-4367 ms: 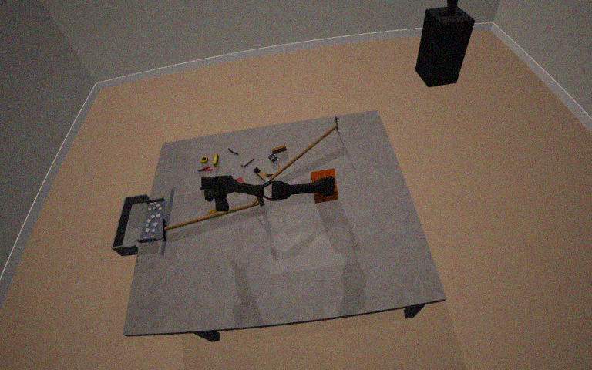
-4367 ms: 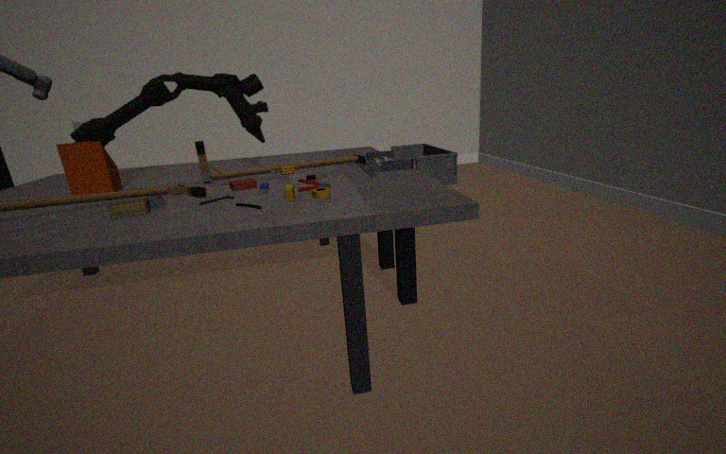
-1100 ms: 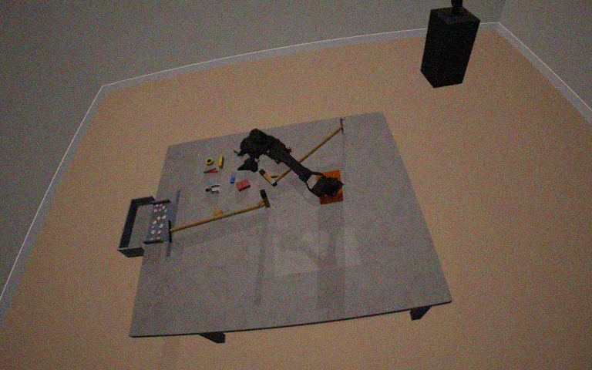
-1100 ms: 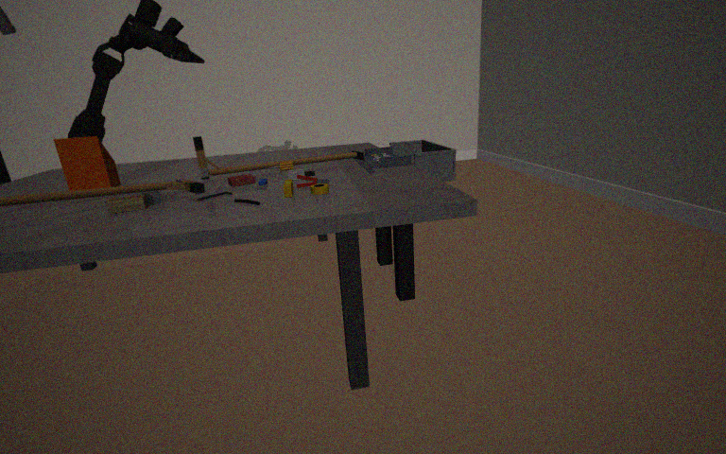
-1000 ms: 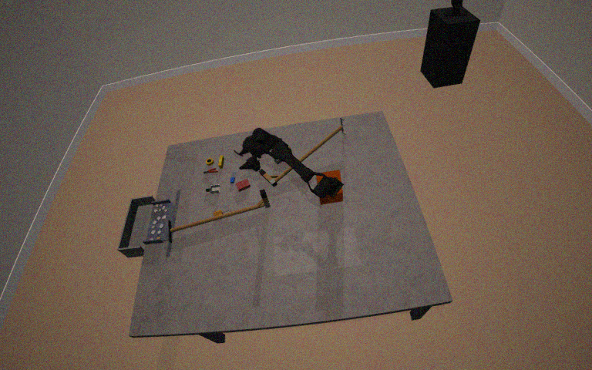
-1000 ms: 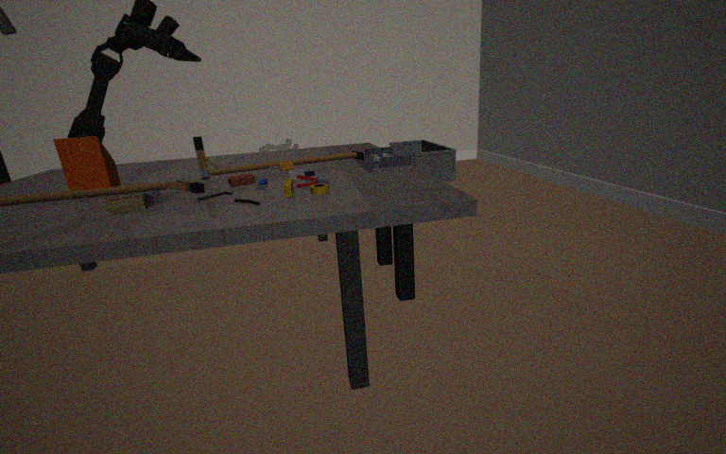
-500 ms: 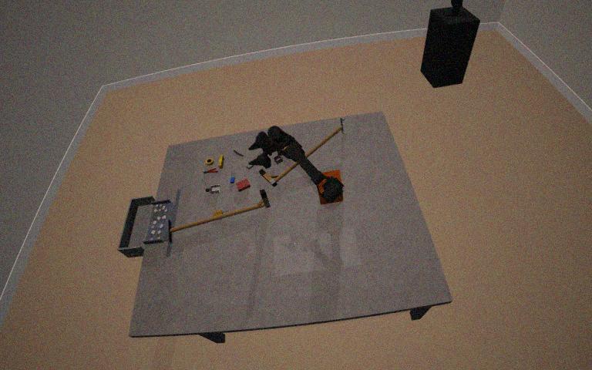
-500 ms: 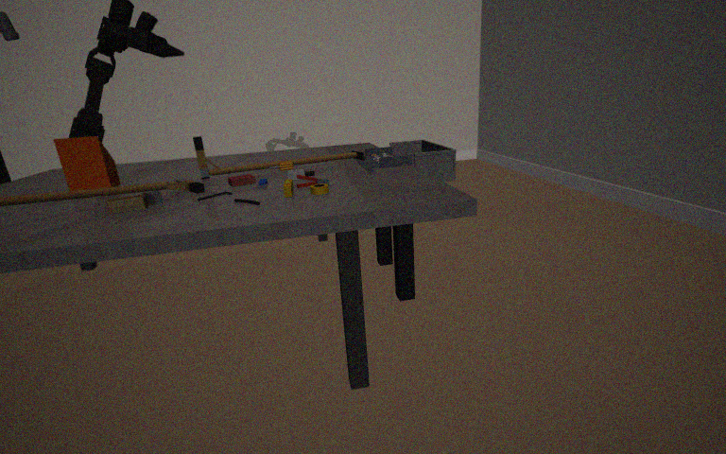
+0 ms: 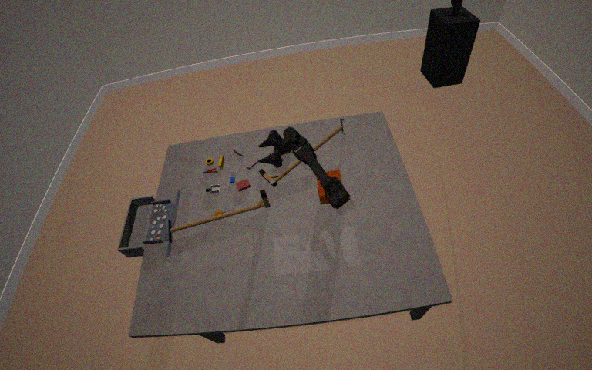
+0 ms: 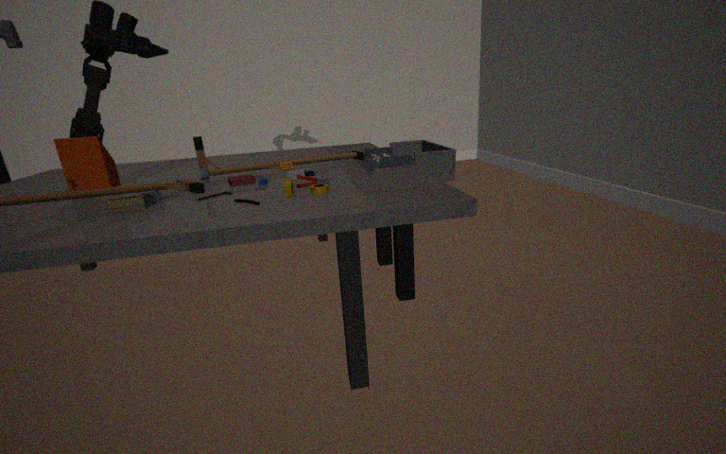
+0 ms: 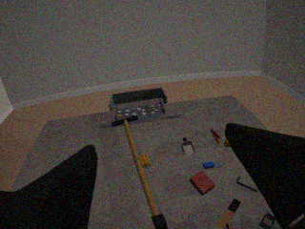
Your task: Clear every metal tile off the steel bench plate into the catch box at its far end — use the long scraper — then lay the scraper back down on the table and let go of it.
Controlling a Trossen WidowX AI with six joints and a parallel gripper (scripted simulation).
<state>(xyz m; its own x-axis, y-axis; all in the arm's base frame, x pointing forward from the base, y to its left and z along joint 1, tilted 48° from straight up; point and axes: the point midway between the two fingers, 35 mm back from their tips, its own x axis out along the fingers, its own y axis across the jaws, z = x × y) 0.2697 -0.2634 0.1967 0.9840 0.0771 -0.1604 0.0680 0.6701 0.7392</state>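
Claw (image 9: pixel 260 153) (image 10: pixel 166 51) (image 11: pixel 164 141) of mine hangs wide open above the table (image 9: pixel 284 301) (image 10: pixel 235 221) (image 11: pixel 62 143), with nothing between its fingers. Two long wooden-handled tools lie below, and I cannot say for certain which one is the scraper. The first long tool (image 9: pixel 196 223) (image 10: pixel 320 159) (image 11: pixel 137 162) has its dark crosswise head by the near side of the steel bench plate (image 9: pixel 165 235) (image 10: pixel 393 160) (image 11: pixel 148 116), its handle running back toward my side. The second long tool (image 9: pixel 327 139) (image 10: pixel 79 193) slants under my arm in the top view. Small metal tiles (image 9: pixel 160 216) (image 11: pixel 143 111) are scattered over the plate, so it remains to be cleared. Beyond it sits the catch box (image 9: pixel 128 226) (image 10: pixel 439 163) (image 11: pixel 138 95); its contents I can't make out. A yellow piece (image 9: pixel 218 213) (image 10: pixel 286 165) (image 11: pixel 145 159) lies right by the first handle. Nearby, I see a red block (image 9: pixel 243 185) (image 10: pixel 241 180) (image 11: pixel 202 182) and a smaller blue piece (image 9: pixel 232 179) (image 10: pixel 263 183) (image 11: pixel 209 165).
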